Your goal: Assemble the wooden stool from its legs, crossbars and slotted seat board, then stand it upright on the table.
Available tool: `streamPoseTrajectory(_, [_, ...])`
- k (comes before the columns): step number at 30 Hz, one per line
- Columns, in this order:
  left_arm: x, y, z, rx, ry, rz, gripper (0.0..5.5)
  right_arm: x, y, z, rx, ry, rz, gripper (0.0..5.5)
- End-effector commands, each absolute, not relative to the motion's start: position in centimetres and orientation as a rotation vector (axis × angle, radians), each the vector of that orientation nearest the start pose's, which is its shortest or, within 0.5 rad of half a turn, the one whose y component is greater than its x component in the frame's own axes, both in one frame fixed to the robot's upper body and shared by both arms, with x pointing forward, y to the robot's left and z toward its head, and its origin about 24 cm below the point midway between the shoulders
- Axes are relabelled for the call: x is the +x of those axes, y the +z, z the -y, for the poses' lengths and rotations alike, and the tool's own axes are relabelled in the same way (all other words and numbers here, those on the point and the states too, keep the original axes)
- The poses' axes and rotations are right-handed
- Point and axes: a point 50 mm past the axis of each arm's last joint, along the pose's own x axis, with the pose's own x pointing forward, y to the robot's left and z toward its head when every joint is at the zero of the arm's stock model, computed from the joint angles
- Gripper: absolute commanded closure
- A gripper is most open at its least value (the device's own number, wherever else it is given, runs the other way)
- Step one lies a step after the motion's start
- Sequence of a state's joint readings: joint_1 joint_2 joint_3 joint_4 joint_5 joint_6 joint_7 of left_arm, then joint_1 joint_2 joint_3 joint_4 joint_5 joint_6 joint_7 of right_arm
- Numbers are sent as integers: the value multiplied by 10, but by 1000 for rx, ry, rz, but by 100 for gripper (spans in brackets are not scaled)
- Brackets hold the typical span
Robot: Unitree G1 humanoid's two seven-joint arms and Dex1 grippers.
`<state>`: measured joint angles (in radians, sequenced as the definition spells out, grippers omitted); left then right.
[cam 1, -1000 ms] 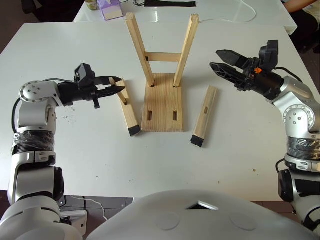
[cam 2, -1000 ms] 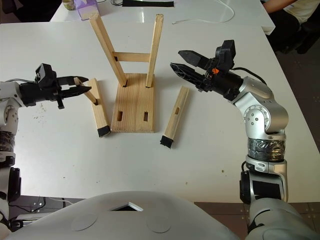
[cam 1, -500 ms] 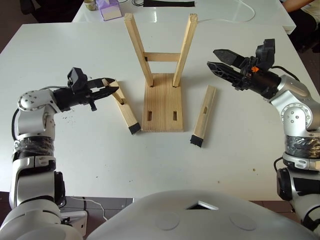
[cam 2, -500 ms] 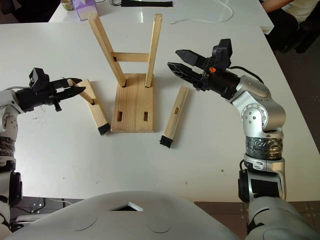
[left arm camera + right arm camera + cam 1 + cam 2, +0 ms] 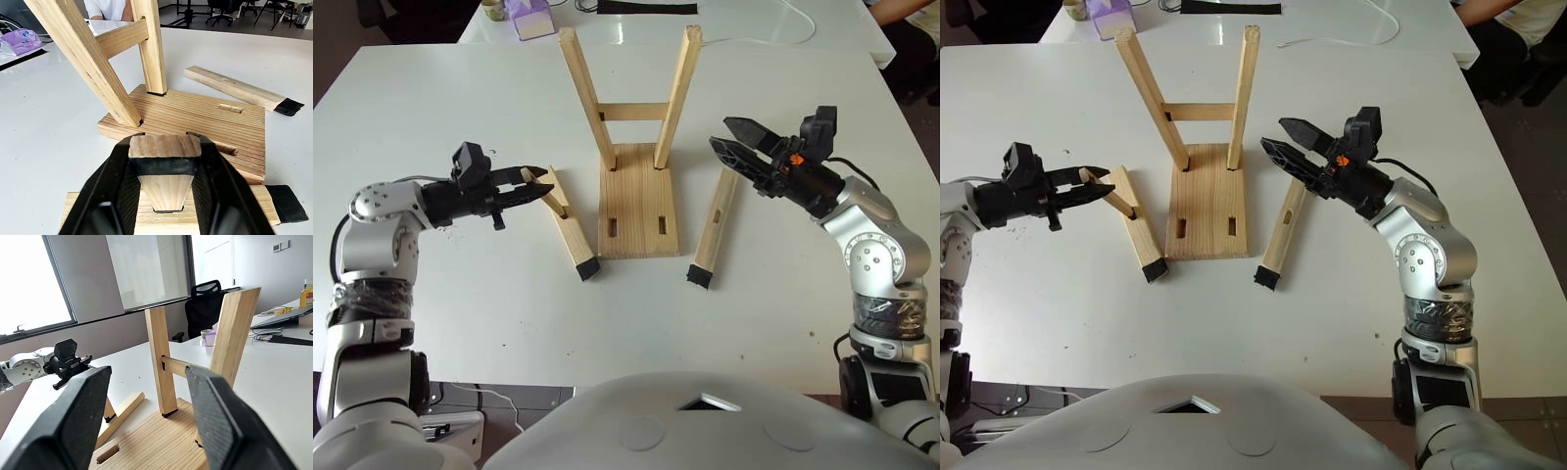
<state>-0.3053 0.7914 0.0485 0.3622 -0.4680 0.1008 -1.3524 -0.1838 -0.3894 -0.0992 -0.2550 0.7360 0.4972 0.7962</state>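
The slotted seat board (image 5: 639, 220) lies flat mid-table with two legs (image 5: 587, 98) standing in it, joined by a crossbar (image 5: 633, 112). Left of it lies a third leg (image 5: 570, 227) with a black-capped end and a short crossbar (image 5: 165, 147) plugged into it. My left gripper (image 5: 543, 181) is shut on that crossbar's free end, as the left wrist view shows up close (image 5: 165, 143). A fourth leg (image 5: 714, 228) lies loose to the right of the board. My right gripper (image 5: 732, 140) hangs open just above this leg's far end, its fingers (image 5: 78, 421) wide apart.
A purple box (image 5: 530, 16) and a jar stand on a second table behind, with a white cable (image 5: 793, 22) and a black strip (image 5: 636, 7). The white table (image 5: 460, 323) has bare surface toward its front edge.
My left gripper has swung the third leg by its crossbar, so its capped end now lies slightly closer to the table's front edge. My right gripper has come down and left toward the fourth leg.
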Motion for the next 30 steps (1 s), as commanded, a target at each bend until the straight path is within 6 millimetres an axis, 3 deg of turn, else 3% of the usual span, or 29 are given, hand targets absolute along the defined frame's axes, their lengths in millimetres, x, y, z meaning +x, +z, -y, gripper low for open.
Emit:
streamPoseTrajectory(1, [261,74,-278,202,-1159,-480,419,249,132,157,315,976,76,271])
streamPoseTrajectory(11, [253,54,-274,227,-1229,-560,419,248,127,151,331,959,64,271])
streamPoseTrajectory(20, [252,50,-268,232,-1254,-548,419,252,127,150,334,948,70,271])
streamPoseTrajectory(25, [275,66,-273,261,-1065,-415,419,256,127,150,337,941,79,271])
streamPoseTrajectory(26, [278,72,-273,268,-1053,-391,383,256,127,151,338,931,82,271])
streamPoseTrajectory(30, [285,98,-272,306,-1037,-326,326,254,125,154,355,887,98,271])
